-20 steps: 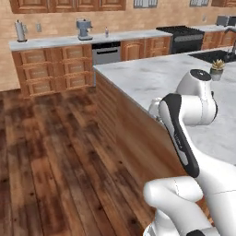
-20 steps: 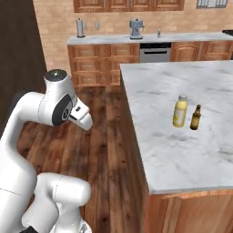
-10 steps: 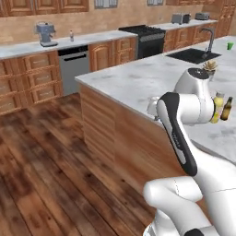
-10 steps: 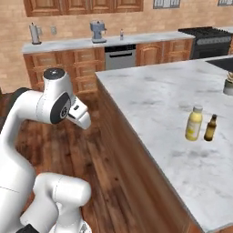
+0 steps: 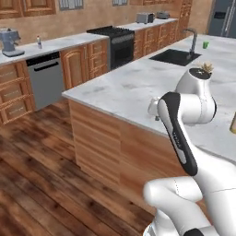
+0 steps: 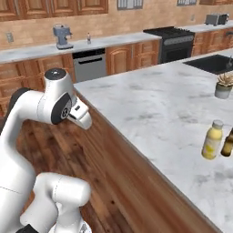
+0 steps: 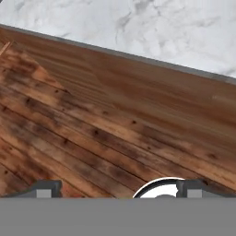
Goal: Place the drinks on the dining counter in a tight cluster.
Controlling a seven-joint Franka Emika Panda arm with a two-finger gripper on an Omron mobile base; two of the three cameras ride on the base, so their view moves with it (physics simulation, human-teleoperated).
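The whole view is shifted from a second ago: the base has driven along the dining counter [image 6: 150,104], bringing the drinks nearer. Drinks counted: one yellow bottle [image 6: 212,139], one brown bottle [image 6: 227,142], just beside each other at the far right. Gripper [image 7: 115,190]: jaws spread wide, empty, over floor.

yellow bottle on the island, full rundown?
The yellow bottle is stout, with a pale cap and slightly narrower neck, glossy like plastic. It stands upright on the marble dining counter, near its right side in the right base view, close beside the dark brown bottle; whether they touch is unclear. Nothing grips it.
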